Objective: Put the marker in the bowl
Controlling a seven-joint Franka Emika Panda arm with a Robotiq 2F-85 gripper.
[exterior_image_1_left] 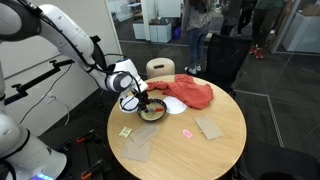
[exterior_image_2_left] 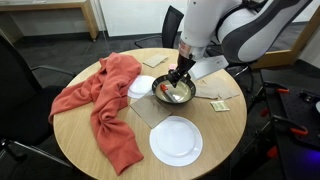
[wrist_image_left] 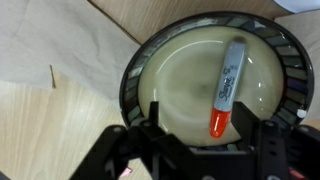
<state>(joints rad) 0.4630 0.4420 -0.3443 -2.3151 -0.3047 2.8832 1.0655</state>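
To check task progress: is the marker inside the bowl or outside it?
Inside. In the wrist view the marker lies flat on the pale floor of the bowl, within its black rim.

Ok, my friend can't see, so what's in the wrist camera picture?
A grey marker with an orange-red cap lies inside the black-rimmed bowl, on its pale tan bottom. The gripper shows at the picture's lower edge, its two fingers apart and holding nothing, over a wooden table.

Round, black-rimmed bowl (wrist_image_left: 175, 95), pale tan inside, upright; holds grey marker (wrist_image_left: 225, 88) with orange-red cap, lying flat, slanted.
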